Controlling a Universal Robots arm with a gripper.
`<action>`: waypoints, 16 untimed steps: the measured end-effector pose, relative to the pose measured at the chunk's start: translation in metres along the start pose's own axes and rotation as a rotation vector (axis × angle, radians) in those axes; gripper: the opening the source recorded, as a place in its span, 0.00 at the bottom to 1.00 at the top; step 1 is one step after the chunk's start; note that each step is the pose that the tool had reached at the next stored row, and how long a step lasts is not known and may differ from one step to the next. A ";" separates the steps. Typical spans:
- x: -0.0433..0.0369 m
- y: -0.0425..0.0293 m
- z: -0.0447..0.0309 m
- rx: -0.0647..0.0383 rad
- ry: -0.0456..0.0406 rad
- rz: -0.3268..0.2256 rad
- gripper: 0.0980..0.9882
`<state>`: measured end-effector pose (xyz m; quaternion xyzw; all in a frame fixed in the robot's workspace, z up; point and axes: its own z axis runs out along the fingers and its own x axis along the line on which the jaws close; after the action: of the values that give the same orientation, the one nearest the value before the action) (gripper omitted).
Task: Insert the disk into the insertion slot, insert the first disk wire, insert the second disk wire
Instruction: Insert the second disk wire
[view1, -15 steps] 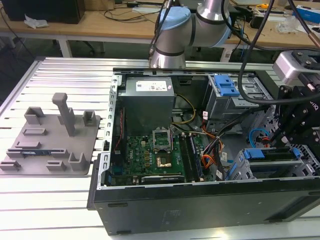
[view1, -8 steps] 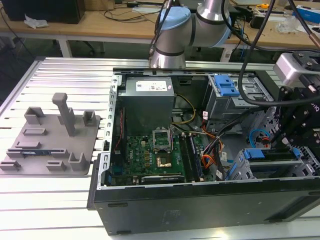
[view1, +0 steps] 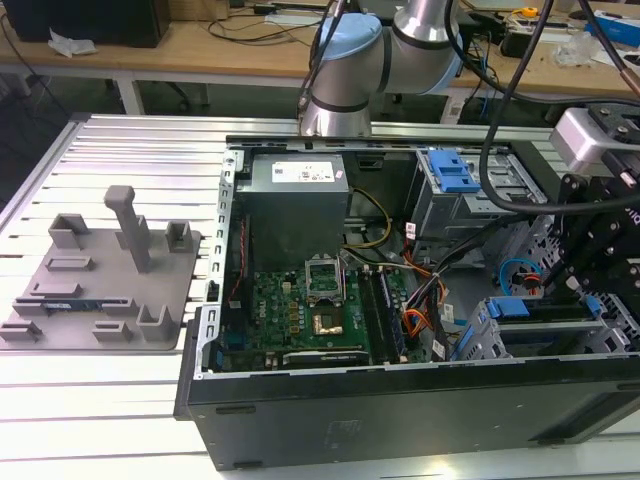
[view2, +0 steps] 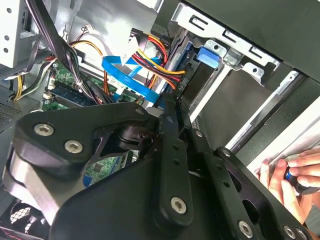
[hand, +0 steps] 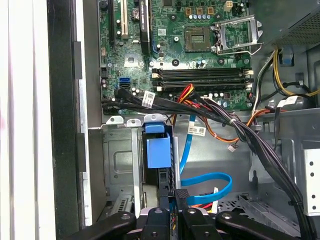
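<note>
The disk (hand: 159, 152), in its blue carrier, sits inside the insertion slot (hand: 120, 160), a low grey metal cage at the case's corner on the exterior view's right (view1: 520, 345). My gripper (hand: 176, 200) hangs over the disk's end. Its fingers stand close together on a small black wire connector. In the second wrist view the gripper (view2: 172, 105) points at the spot where red, yellow and black wires (view2: 155, 67) meet the disk edge. A flat blue wire (hand: 207, 179) loops beside the cage toward the fingers. In the exterior view the gripper (view1: 580, 285) hovers just above the cage.
The open computer case holds a green motherboard (view1: 320, 310), a grey power supply (view1: 295, 200) and a taller bay with a blue latch (view1: 455, 175). A black cable bundle (hand: 200, 112) crosses above the cage. A grey fixture plate (view1: 100, 270) lies on the exterior view's left. A hand (view2: 292, 175) is near the case wall.
</note>
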<state>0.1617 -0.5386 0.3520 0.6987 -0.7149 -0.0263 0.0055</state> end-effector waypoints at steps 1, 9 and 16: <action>0.0000 0.0000 0.0000 0.000 0.0001 0.000 0.07; 0.0000 -0.0002 0.0027 0.000 0.0005 0.000 0.07; 0.0001 -0.0003 0.0060 0.000 0.0005 0.000 0.07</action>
<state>0.1617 -0.5386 0.3460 0.6987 -0.7149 -0.0261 0.0057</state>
